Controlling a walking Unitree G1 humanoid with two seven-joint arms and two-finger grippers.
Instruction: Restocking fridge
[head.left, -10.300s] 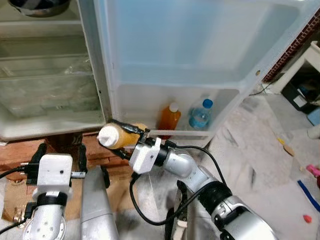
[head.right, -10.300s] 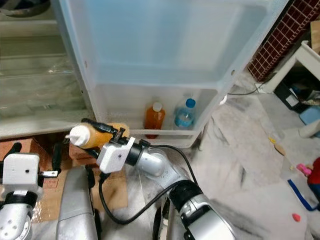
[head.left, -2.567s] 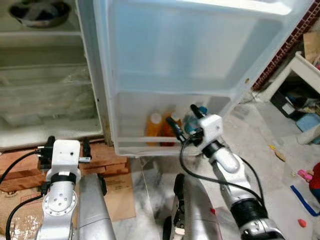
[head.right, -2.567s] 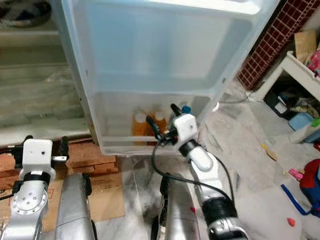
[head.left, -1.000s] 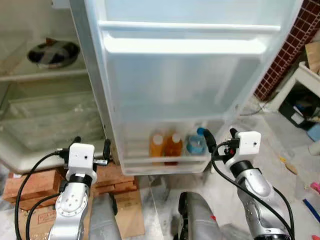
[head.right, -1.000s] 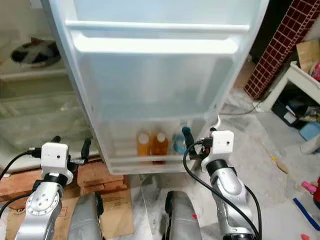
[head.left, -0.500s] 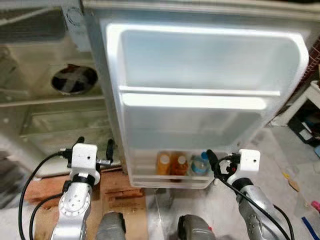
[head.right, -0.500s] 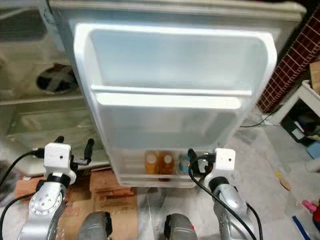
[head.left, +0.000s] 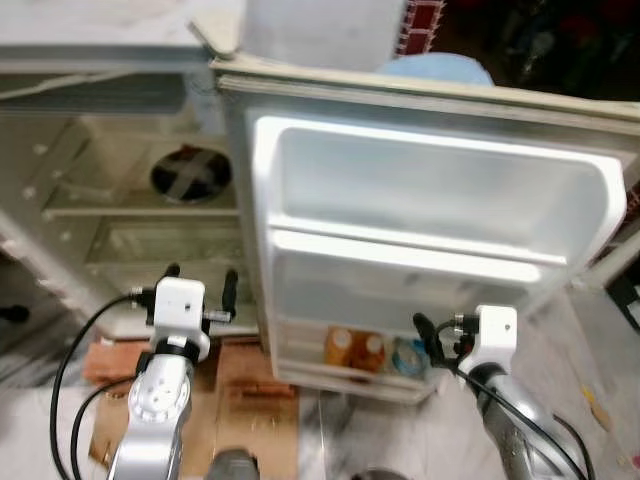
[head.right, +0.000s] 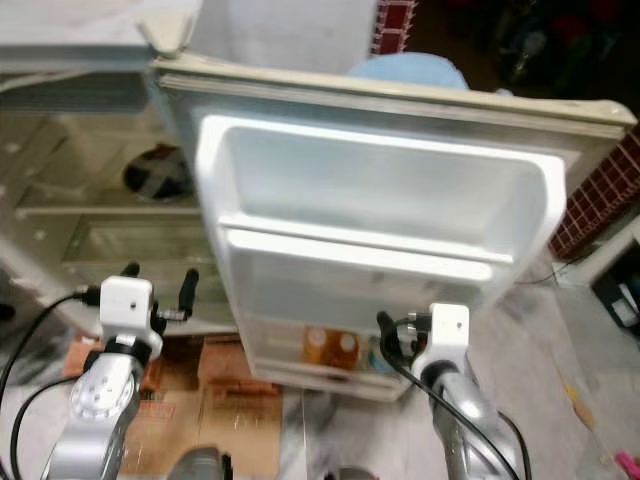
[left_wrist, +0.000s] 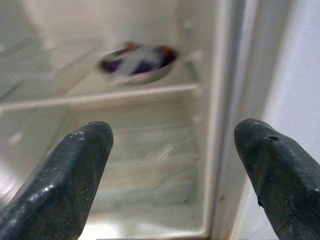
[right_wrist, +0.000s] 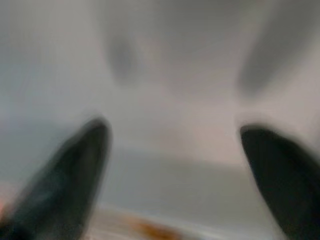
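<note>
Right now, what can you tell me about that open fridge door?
The fridge door stands swung wide open, its white moulded plastic inner side facing the camera. It has a deep upper recess, a horizontal shelf rail across the middle, and a bottom bin holding two orange bottles and a blue-capped bottle. A pale gasket rims it. The right gripper hovers near the bin's right end, fingers open and holding nothing.

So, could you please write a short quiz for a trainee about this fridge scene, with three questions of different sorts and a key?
1. True or false: the right gripper holds an orange bottle.
2. How many orange juice bottles stand in the lowest bin of the white fridge door?
3. What sits on the shelf inside the fridge? A) round metal bowl B) milk carton C) green apple

Key: 1 false, it is open and holds nothing; 2 two, beside a blue-capped water bottle; 3 A.
</note>
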